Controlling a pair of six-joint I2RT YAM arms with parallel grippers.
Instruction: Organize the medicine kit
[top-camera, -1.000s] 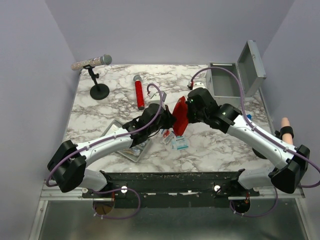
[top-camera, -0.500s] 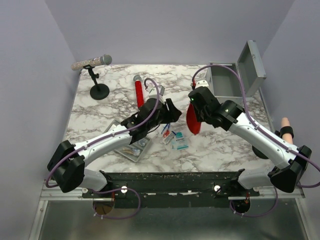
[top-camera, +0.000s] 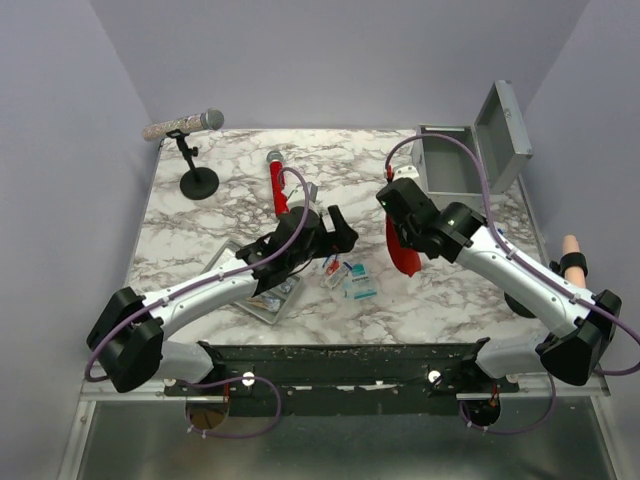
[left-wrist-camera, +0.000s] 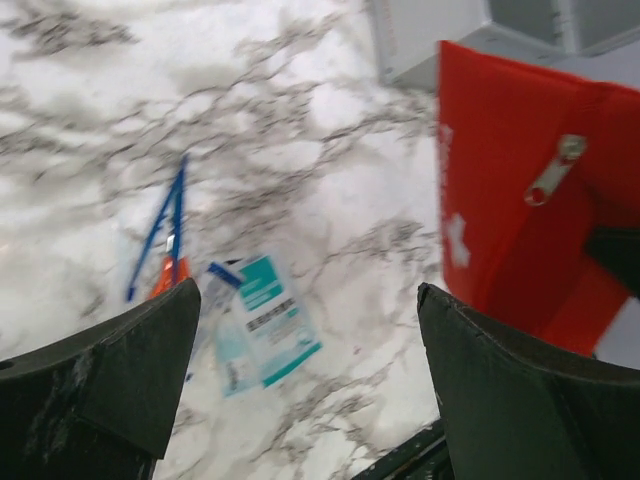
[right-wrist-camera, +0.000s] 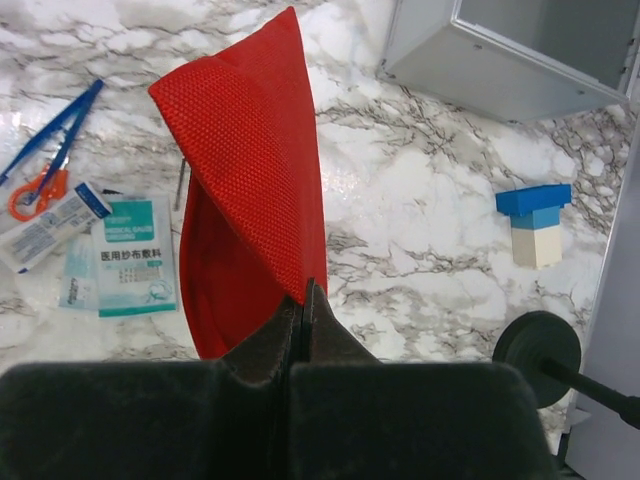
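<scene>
Counter (top-camera: 200, 225): grey and white marble, with both arms reaching over its middle.
Medicine kit (top-camera: 452, 175): grey box at the far right corner, lid standing up.
Tray (top-camera: 268, 298): by the near edge, partly under the left arm; what is inside is hard to tell.
Red pouch (right-wrist-camera: 250, 180): hangs from the right claw (right-wrist-camera: 303, 300), which is pinched tight on it.
Left claw (left-wrist-camera: 305, 330): wide open, holding nothing.
Packets (right-wrist-camera: 135, 265): flat on the counter, just beside the pouch.

A robotics lab cell is indicated: a marble-patterned desk (top-camera: 235, 185) is enclosed by plain lilac walls (top-camera: 70, 150), and a left arm (top-camera: 200, 290) and right arm (top-camera: 510, 265) are bolted to a black rail (top-camera: 340, 357).
</scene>
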